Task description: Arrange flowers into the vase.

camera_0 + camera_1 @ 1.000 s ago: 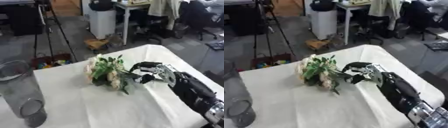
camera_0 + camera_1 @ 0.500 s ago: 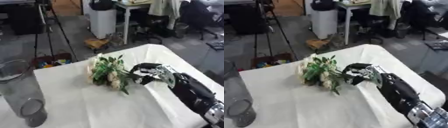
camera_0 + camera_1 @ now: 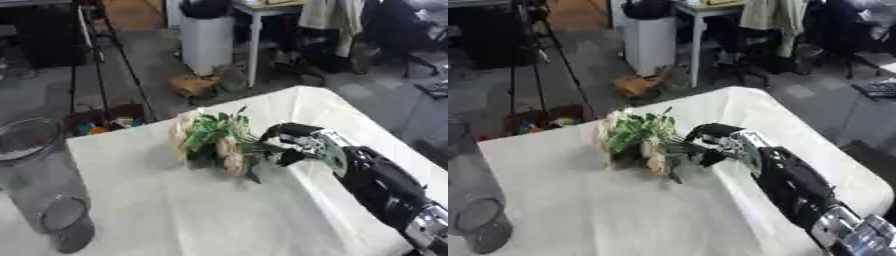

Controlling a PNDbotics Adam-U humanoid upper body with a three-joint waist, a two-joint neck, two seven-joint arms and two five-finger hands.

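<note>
The flowers (image 3: pixel 214 145) lie on their side near the middle of the counter (image 3: pixel 219 220), a small bunch of pale blooms among green leaves, with the heads toward the robot's left and the far edge and the stems running toward its right. They look light and soft; the petals and leaves would likely crush or tear if squeezed, and the thin stems would bend rather than hold the bunch stiff. The safest place to take hold is judged to be the bundled stems just below the leaves, where the bunch is narrowest and least fragile, and lifting from there should let the heads hang free rather than be pressed.

The right hand (image 3: pixel 297 142) reaches in from the right side and sits at the stem end of the bunch, touching it or nearly so. Its fingers are curled around that end, the thumb below and the fingers arched over, and it appears to be grasping the stems, though leaves hide the exact contact. The bunch still rests on the counter.

The vase (image 3: pixel 39 175), tall and clear, stands at the left edge of the counter, well apart from the flowers and the hand. Its mouth faces up, so the stems would need to be turned downward before going in.

The left hand shows in neither view.
</note>
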